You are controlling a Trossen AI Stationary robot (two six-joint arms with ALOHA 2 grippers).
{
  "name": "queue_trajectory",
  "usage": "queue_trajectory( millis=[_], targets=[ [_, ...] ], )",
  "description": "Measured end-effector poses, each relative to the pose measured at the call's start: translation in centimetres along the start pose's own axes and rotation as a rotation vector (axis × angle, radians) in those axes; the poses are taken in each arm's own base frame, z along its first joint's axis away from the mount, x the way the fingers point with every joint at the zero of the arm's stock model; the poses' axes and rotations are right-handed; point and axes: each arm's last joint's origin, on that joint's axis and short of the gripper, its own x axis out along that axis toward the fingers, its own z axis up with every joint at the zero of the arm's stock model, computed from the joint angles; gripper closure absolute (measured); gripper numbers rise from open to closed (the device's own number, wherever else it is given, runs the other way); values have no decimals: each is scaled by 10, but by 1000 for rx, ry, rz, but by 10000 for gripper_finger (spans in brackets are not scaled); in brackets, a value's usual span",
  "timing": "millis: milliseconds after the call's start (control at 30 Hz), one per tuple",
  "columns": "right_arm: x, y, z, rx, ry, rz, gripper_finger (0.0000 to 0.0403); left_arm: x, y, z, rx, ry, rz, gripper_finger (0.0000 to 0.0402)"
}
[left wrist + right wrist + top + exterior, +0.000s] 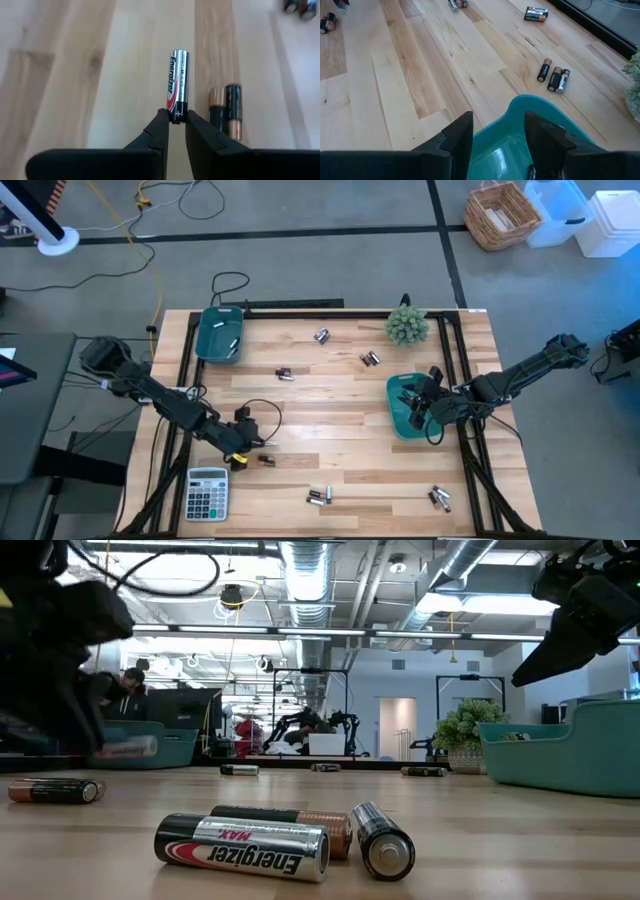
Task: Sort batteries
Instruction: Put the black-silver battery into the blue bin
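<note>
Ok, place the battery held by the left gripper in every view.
High: hidden at the left gripper, above the calculator.
Low: cannot tell; that arm is a blur at left.
Left wrist: battery centre, pinched at one end.
Right wrist: top left corner, at the left gripper's tips.
Shared landmark: the copper-ended battery on the table.

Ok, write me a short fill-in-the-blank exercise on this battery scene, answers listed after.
1. The left tool is shut on a silver ____.
2. The right tool hovers open above the rim of a teal ____.
3. The grey calculator lies near the table's front-____ corner.
4. A small green ____ stands at the table's far edge.

Missing words: battery; bin; left; plant
</note>
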Motion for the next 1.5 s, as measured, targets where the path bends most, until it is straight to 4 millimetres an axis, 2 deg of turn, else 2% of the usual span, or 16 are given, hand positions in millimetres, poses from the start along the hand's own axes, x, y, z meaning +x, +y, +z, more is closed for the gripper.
queue_trajectory(
  millis=[567, 700, 900, 1233, 1500],
  targets=[
    [0, 0, 0, -3, 0, 0, 214, -47, 9, 25, 36, -276, 7, 362],
    [0, 0, 0, -3, 0, 0, 214, -54, 14, 28, 21, -326, 52, 362],
    [0, 0, 0, -2, 0, 0, 214, -56, 25, 33, -25, -374, 161, 362],
    [0, 0, 0, -3, 0, 0, 214, -56, 47, 40, -107, -442, 446, 362],
    [0, 0, 0, -18, -1, 1, 214, -56, 64, 49, -144, -485, 586, 362]
  ],
)
